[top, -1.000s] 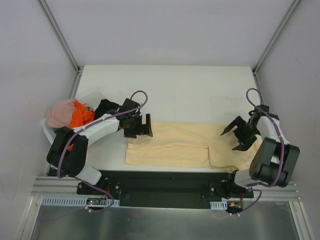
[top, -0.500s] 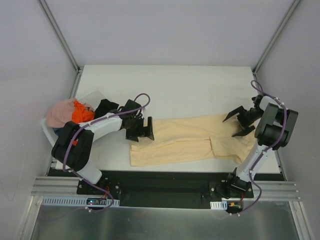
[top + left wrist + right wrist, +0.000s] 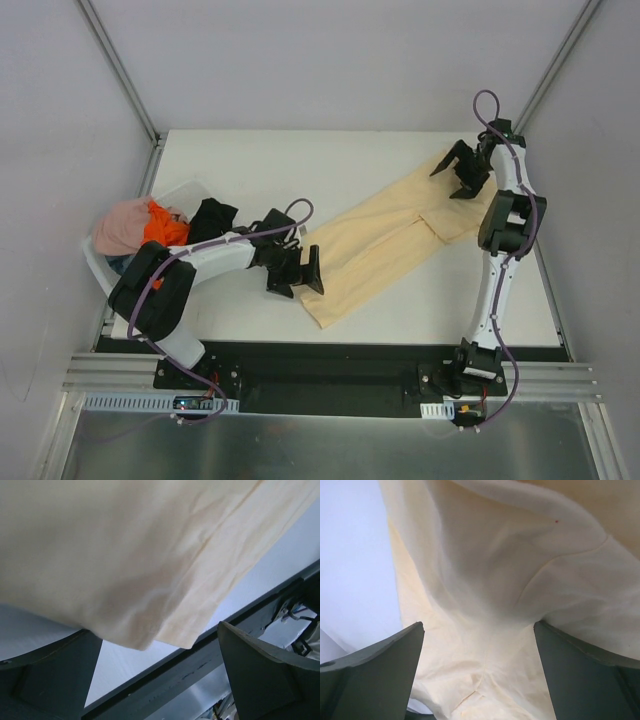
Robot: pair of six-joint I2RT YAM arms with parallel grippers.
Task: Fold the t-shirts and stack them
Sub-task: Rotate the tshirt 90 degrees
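Straddling both ends of the pale yellow-beige t-shirt (image 3: 385, 240), I hold my two grippers spread wide, and neither seems to be pinching cloth. The shirt lies as a long folded band on the white table (image 3: 300, 165), with its long axis running diagonally from near centre up to the far right corner. My left gripper (image 3: 298, 277) sits at the near end of the band, and my right gripper (image 3: 453, 172) at the far end. Each arm is nearest its own end, so I judge the next fold brings one end over the other along that diagonal. Tabletop shows on both sides of the band. The basket (image 3: 178, 192), holding the pink t-shirt (image 3: 118, 230), orange t-shirt (image 3: 162, 230) and black t-shirt (image 3: 213, 215), sits well apart to the left.
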